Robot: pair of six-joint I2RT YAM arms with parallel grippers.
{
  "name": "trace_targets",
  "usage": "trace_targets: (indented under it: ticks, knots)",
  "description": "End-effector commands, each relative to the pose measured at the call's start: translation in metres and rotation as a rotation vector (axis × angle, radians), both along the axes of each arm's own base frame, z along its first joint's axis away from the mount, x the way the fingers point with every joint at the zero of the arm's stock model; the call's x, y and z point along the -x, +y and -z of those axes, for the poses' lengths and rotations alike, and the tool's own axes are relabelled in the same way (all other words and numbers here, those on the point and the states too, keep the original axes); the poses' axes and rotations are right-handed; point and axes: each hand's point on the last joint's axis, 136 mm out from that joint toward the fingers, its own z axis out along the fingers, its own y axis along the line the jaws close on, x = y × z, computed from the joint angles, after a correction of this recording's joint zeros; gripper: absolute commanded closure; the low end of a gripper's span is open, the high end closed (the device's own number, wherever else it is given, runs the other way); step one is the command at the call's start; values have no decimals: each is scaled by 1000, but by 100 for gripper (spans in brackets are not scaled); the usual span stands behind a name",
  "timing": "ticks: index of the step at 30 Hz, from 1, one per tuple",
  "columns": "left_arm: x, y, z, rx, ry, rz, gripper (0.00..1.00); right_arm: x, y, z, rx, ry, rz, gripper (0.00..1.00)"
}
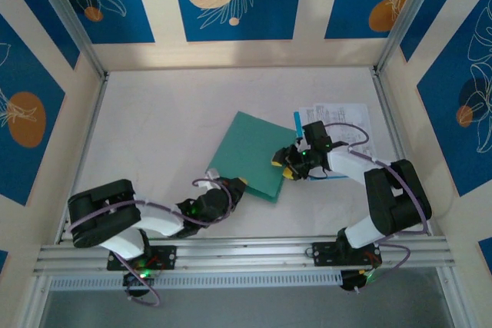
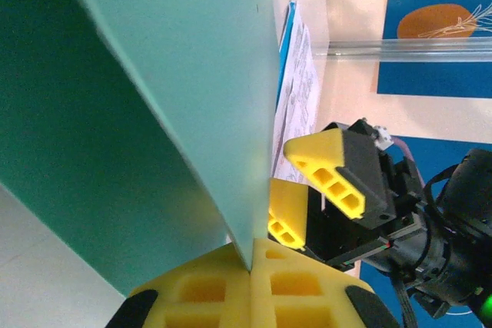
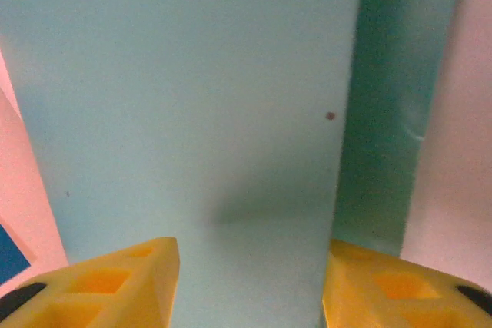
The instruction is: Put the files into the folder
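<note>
Folder lying mid-table, files lying off to its right.

The folder (image 1: 250, 151) is lying at an angle near the middle of the table (image 1: 154, 128). The files (image 1: 342, 117) are lying just beside it on the right, further back and partly under the right arm (image 1: 354, 163). The left gripper (image 1: 234, 184) is sitting at the folder's near-left edge. The right gripper (image 1: 283, 165) is sitting at its near-right edge, between folder and files.

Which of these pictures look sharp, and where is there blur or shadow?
Top external: sharp throughout, evenly lit, with soft shadows on the table. Left wrist: the folder near the lens is soft, its left face in shade. Right wrist: yellow fingers blurred at the bottom, a faint shadow across the folder.
</note>
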Motion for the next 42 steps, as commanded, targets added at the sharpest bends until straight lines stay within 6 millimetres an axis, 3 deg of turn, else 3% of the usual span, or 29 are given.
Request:
trace_targets:
  ticks: [1, 7, 11, 16, 21, 26, 32, 42]
  knots:
    - [6, -5, -1, 3, 8, 25, 100, -6, 8, -18, -77, -49, 14, 71]
    - [9, -4, 6, -17, 24, 31, 100, -8, 5, -27, -80, -67, 57, 97]
    - [12, -1, 9, -62, 34, 47, 100, -6, 5, -31, -64, -52, 62, 100]
    - [21, 13, 6, -283, 34, 112, 53, -5, 7, -36, -1, -40, 36, 100]
    - [26, 36, -27, -680, -87, 266, 31, -6, 11, -46, 53, -38, 10, 100]
    - [28, 36, -53, -995, -299, 506, 25, -10, 16, -58, 115, -11, -17, 100]
    - [30, 17, -76, -1272, -558, 697, 17, -13, 21, -67, 164, 11, -33, 100]
    - [11, 1, -71, -1619, -610, 663, 13, -22, 37, -91, 162, 1, -77, 100]
